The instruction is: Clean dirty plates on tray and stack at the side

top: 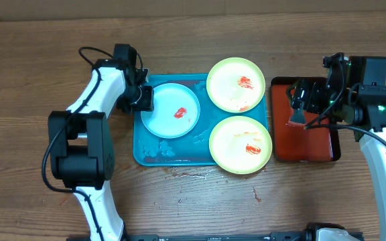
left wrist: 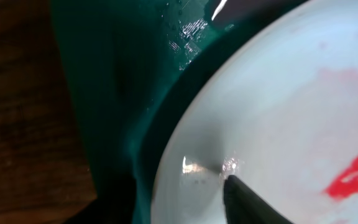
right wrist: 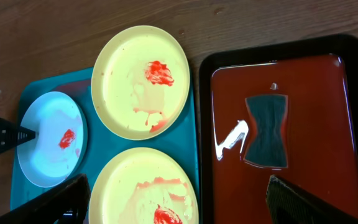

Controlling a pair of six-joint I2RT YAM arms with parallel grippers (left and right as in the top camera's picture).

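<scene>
The pale blue-white plate (top: 171, 110) lies in the left of the turquoise tray (top: 149, 150) with a small red smear. Two yellow-green plates, one at the back (top: 236, 84) and one at the front (top: 240, 144), lie on the tray's right side, both smeared red. My left gripper (top: 143, 100) is at the blue-white plate's left rim. In the left wrist view one finger (left wrist: 230, 183) rests on the plate (left wrist: 278, 112) just inside the rim, with the other finger visible just outside it. My right gripper (top: 299, 100) is open and empty, hovering over the red tray.
A red tray with a black rim (top: 313, 144) stands right of the turquoise tray and holds liquid and a dark hourglass-shaped sponge (right wrist: 267, 130). Wet smears lie on the wooden table (top: 179, 175) in front of the turquoise tray.
</scene>
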